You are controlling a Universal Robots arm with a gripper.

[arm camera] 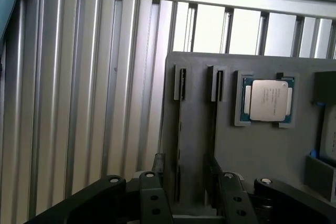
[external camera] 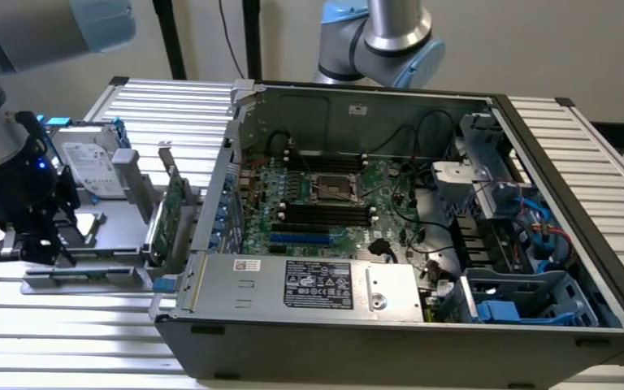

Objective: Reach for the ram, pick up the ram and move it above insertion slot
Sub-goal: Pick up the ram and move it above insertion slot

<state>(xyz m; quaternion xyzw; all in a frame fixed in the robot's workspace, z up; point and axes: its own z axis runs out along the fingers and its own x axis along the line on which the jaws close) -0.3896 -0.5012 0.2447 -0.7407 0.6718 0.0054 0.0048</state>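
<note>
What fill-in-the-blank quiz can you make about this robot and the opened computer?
The gripper is ___, holding nothing.
It hangs over the grey tray, on the exterior view's ___ of the computer case.
The tray's square pocket holds a silver ___.
Missing words: open; left; processor chip.

A plain, pale beige wall (external camera: 551, 49) closes the scene at the back, matte and unmarked. In front of it, toward the exterior view's left, two slim black upright poles (external camera: 171, 36) rise out of frame, with a thin dark cable (external camera: 227, 32) hanging between them. The table (external camera: 62, 341) is built of ribbed silver aluminium slats with dark grooves between them. Soft, even light gives the slats a pale sheen and only faint shadows.
</note>
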